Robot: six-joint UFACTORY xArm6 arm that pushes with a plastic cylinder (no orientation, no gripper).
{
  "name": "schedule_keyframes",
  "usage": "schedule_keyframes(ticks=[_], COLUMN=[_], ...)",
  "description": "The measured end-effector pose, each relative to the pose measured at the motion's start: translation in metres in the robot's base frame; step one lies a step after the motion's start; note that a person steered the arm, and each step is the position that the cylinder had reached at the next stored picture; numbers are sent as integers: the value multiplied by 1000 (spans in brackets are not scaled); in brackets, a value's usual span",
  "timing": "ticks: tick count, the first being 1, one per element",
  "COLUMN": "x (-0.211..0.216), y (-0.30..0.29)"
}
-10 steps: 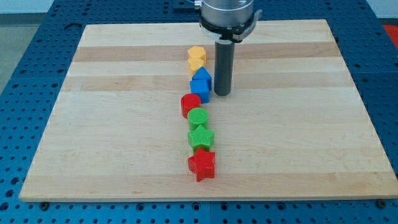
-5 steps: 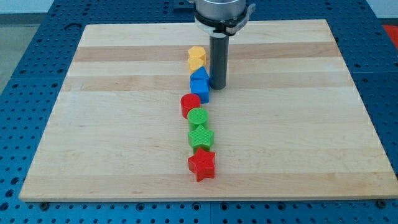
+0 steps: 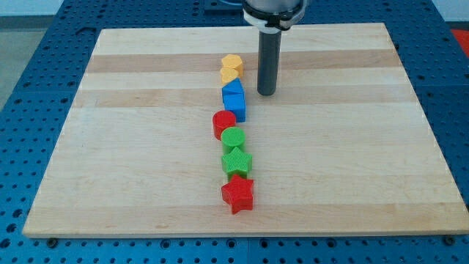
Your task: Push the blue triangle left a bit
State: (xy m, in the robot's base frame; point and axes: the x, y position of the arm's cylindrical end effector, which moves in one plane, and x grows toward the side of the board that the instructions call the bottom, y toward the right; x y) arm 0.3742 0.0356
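The blue triangle sits in a column of blocks near the board's middle, touching a second blue block just below it. My tip rests on the board to the right of the blue triangle, apart from it by a clear gap. The rod rises straight up to the arm's grey wrist at the view's top.
Two yellow blocks lie just above the blue triangle. Below the blue pair run a red block, a green round block, a green block and a red star. The wooden board lies on a blue perforated table.
My tip moved up along the right side of the blue blocks, then drew away to the right. The blue triangle has shifted slightly left.
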Motion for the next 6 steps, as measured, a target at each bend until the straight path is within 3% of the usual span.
schedule_keyframes(ticks=[4,6], x=[0,0], y=[-41,-6])
